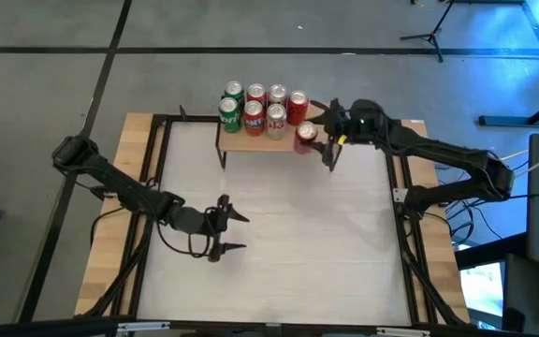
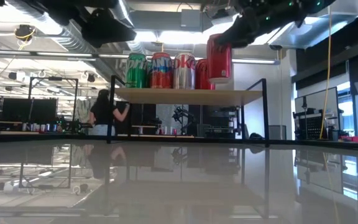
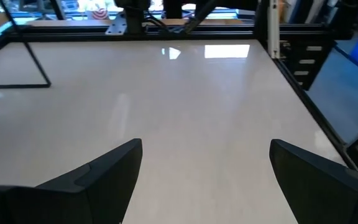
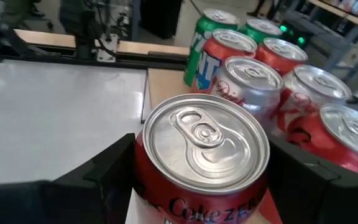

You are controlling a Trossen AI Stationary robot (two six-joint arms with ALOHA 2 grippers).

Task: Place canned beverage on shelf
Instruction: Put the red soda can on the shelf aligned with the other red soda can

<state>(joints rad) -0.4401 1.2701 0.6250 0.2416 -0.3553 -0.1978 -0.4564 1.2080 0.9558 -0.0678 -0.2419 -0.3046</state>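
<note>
Right pincer around red can

**Beyond the table**

A person in a dark top stands far back in the room, beside long desks crowded with gear (details too small to tell). A tripod stands on the grey floor.
</note>
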